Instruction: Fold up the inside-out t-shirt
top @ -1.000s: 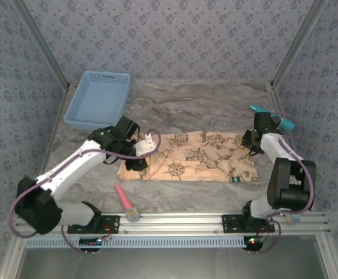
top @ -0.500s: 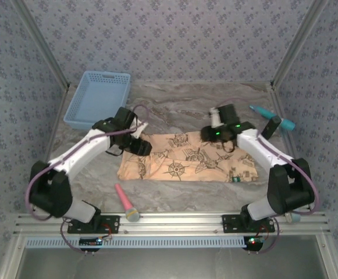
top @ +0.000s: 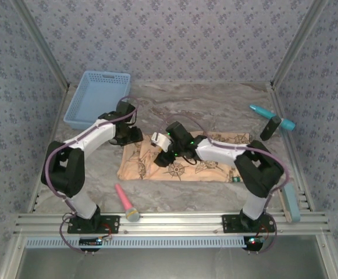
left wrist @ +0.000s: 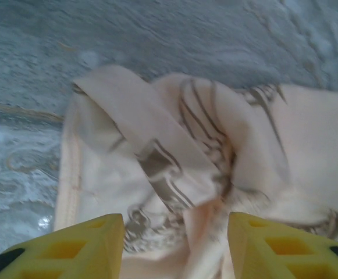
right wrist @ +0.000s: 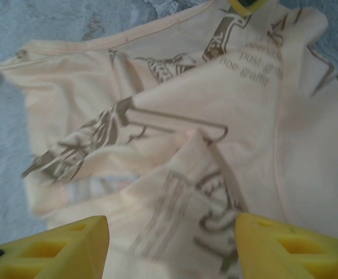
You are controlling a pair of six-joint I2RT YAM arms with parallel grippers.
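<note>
The t-shirt (top: 209,163) lies mid-table, bunched at its 9 o'clock end. The left gripper (top: 132,136) and right gripper (top: 160,152) hang there, fingers apart, holding nothing. Pinch the edge low, then lift together. One shirt, two grippers, one basket (top: 96,99), one pink stick (top: 124,201).

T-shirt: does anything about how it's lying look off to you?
Yes. The t-shirt is not lying flat: its left end is bunched into overlapping creases with a flap turned over, so the edges there don't line up.
</note>
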